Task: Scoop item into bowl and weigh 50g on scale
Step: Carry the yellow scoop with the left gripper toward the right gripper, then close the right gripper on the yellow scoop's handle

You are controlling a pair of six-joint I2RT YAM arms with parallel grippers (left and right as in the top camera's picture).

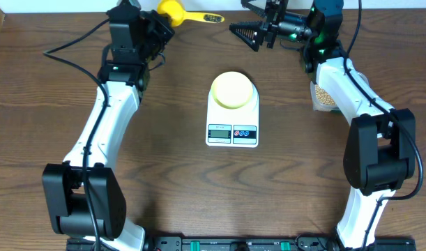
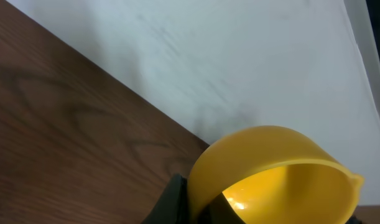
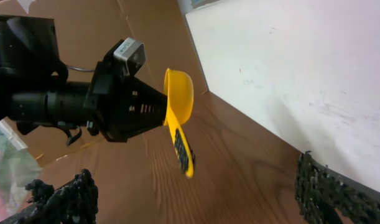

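Beans sit in a clear tub just beside the right arm, behind and to the outside of the right hand, partly hidden under its white forearm. None show in the pale bowl, so scooping looks not yet begun.

The bowl stands on the platform of the white scale, on the worktop between the two arms and nearer the robot than either hand. It is parked there, I'd say, so that whatever goes in gets weighed as it lands.

The left hand is up at the far edge of the worktop, clamped on the yellow scoop by its cup. From its own wrist camera the cup fills the lower frame, with a dark finger against its side. Gripping the cup leaves the long handle sticking out free, towards the other hand.

The right hand faces it, just short of the handle's tip, jaws spread wide; its two rough black fingers frame the scoop in its wrist view without touching it.

To me this reads as a handover being set up: the tub is on the right arm's side, so that arm needs the scoop, and the handle is offered for it. The next move calls for closing on the handle squarely. A tilted grip might let the scoop twist once it is loaded.
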